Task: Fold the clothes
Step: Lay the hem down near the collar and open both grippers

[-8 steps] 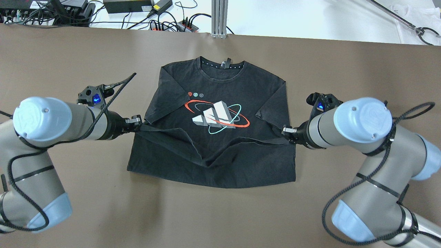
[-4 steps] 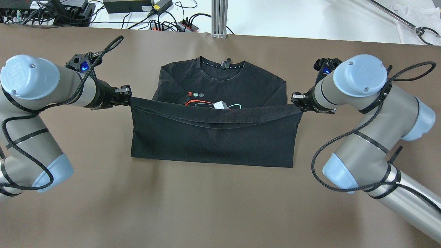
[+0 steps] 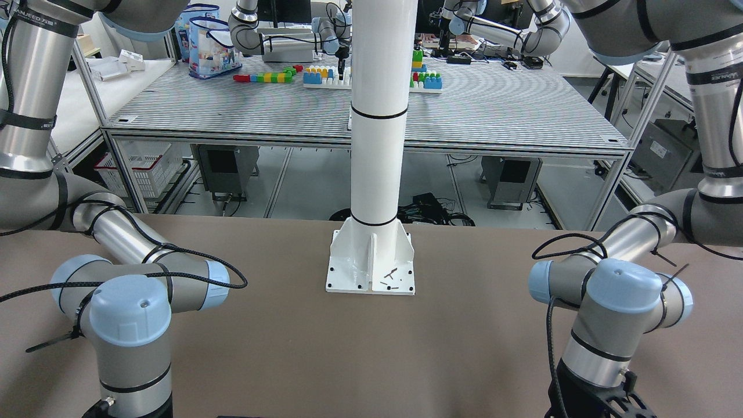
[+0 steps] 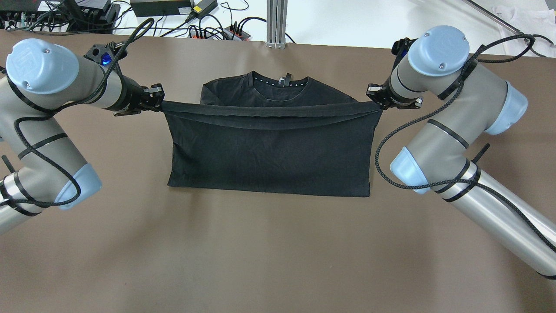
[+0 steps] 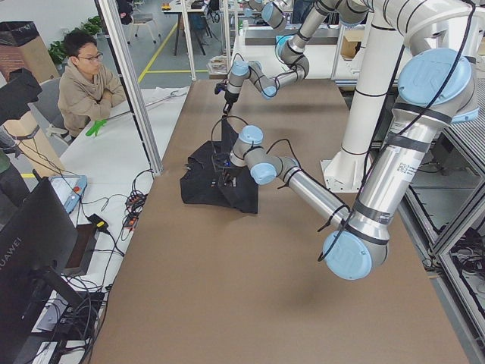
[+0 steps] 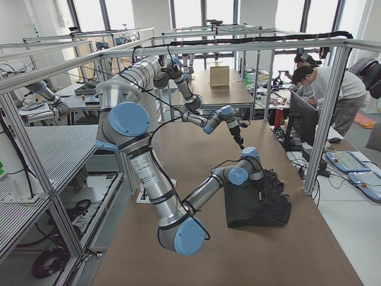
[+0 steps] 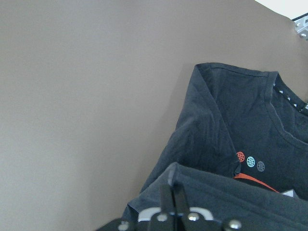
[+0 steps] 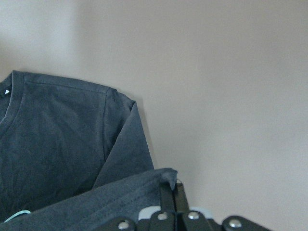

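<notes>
A black T-shirt point(image 4: 269, 156) lies on the brown table, its lower half doubled up over its chest. My left gripper point(image 4: 161, 102) is shut on the hem's left corner. My right gripper point(image 4: 374, 101) is shut on the hem's right corner. The hem hangs taut between them, a little above the shirt, just short of the collar point(image 4: 280, 83). In the left wrist view the shut fingers point(image 7: 173, 195) pinch the hem above the shirt point(image 7: 226, 125), and part of a coloured print point(image 7: 250, 161) shows. In the right wrist view the fingers point(image 8: 172, 190) pinch the hem over a sleeve point(image 8: 120, 144).
An aluminium post point(image 4: 276, 24) stands at the table's far edge, with cables and power strips point(image 4: 208, 30) behind it. A white pillar point(image 3: 377, 116) on a base plate point(image 3: 371, 264) stands at the robot's side. Operators sit beside the table point(image 5: 87, 80) point(image 6: 324, 89).
Both grippers have carried the shirt's hem away from the robot toward the collar. The fold line has moved up too, and the chest print is now covered in the overhead view.
</notes>
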Robot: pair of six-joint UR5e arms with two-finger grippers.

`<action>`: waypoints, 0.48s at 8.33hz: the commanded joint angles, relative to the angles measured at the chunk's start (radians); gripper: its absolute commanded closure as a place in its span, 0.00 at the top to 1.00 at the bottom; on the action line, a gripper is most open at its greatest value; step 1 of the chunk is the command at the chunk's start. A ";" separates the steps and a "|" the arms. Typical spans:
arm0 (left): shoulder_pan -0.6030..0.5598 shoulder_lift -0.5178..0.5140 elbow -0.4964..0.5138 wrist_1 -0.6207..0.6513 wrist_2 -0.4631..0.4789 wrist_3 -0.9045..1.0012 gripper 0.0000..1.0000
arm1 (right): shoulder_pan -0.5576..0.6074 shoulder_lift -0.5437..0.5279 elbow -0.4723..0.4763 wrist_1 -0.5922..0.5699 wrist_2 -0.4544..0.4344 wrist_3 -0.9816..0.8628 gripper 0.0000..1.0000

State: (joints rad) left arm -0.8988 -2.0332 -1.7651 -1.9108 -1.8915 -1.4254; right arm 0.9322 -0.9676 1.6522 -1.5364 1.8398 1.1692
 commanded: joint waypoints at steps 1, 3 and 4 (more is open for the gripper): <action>-0.040 -0.079 0.145 -0.029 -0.017 0.035 0.00 | 0.026 0.038 -0.089 0.004 -0.002 -0.037 0.00; -0.060 -0.178 0.293 -0.059 -0.017 0.039 0.00 | 0.025 0.046 -0.231 0.178 -0.007 -0.028 0.00; -0.058 -0.217 0.362 -0.089 -0.015 0.039 0.00 | 0.023 0.052 -0.264 0.212 -0.008 -0.025 0.00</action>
State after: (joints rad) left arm -0.9484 -2.1674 -1.5376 -1.9598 -1.9077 -1.3901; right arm 0.9571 -0.9264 1.4820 -1.4290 1.8348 1.1382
